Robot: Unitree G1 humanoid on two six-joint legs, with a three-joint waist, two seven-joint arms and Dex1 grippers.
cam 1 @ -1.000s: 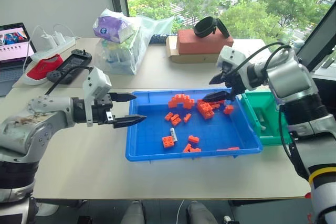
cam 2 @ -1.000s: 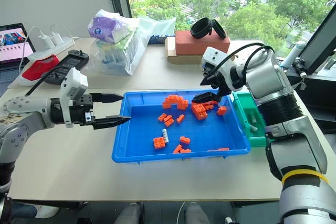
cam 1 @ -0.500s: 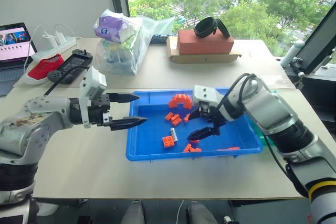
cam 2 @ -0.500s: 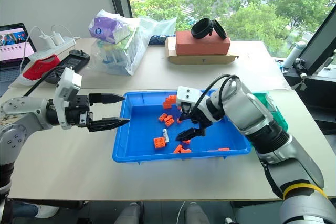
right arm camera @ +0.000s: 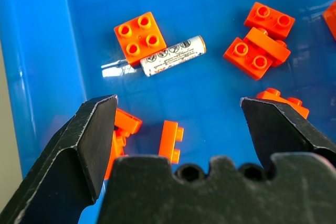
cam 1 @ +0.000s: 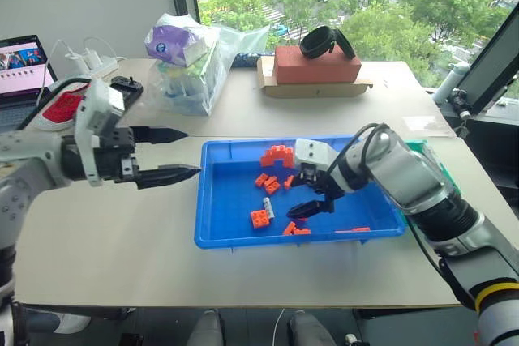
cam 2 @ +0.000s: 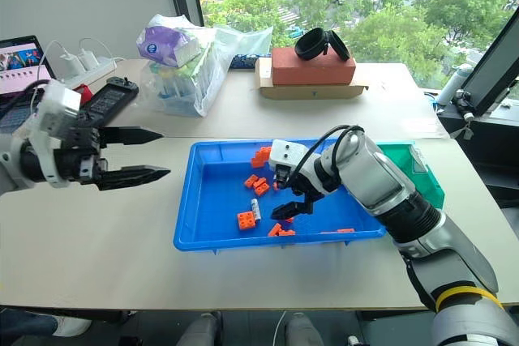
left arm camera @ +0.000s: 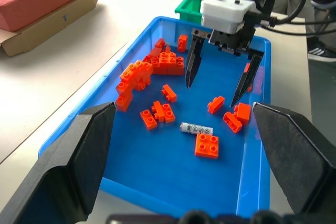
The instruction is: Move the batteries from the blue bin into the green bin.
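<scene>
Right gripper (cam 1: 299, 198) has dropped into the blue bin (cam 1: 212, 208), fingers apart above the battery (right arm camera: 173, 56); the touching brick (right arm camera: 137, 36) risks getting pinched too.

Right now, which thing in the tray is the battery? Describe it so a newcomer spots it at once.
Start at the blue bin in the middle of the table. Near its front left corner lies a square four-stud orange brick. The battery touches that brick: a thin silvery cylinder with printed markings, the only non-orange piece there.
</scene>
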